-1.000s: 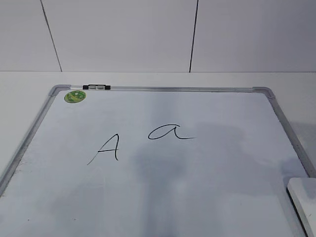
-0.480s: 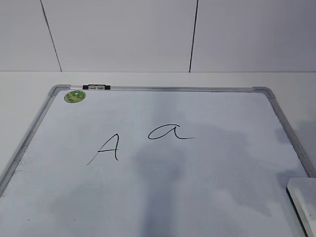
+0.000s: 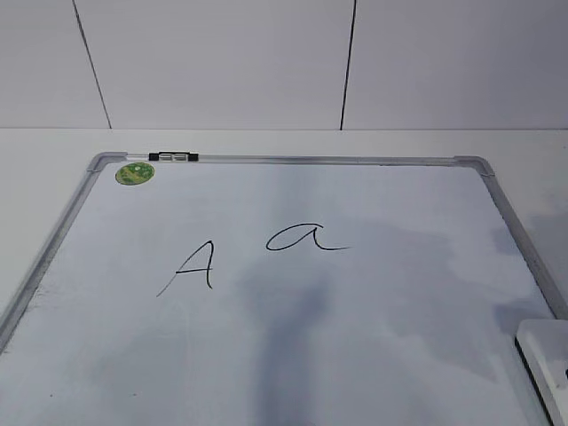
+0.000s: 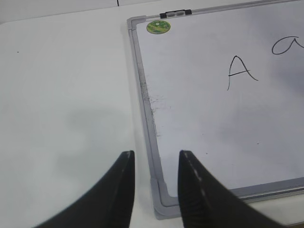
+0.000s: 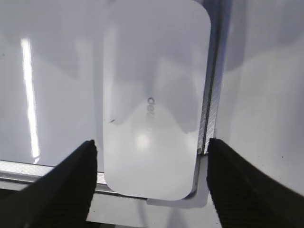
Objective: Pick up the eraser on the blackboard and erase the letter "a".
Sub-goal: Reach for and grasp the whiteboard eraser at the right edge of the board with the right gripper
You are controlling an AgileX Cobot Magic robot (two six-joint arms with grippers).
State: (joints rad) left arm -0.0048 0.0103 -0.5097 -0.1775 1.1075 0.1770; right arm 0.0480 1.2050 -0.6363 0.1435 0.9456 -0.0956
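The white eraser lies flat in the blackboard's near right corner; a piece of it shows at the exterior view's lower right. My right gripper is open, its two fingers on either side of the eraser's near end, apart from it. The blackboard fills the table. The cursive letter "a" sits near its middle, right of an angular capital "A". My left gripper is open and empty over the board's near left corner. No arm shows in the exterior view.
A green sticker and a black-and-silver clip sit at the board's far left corner. White table lies left of the board. A white panelled wall stands behind.
Shadows on the board have shifted, darkening below the "a". The eraser's visible piece sits at the same place in view. Letters and board are unchanged.
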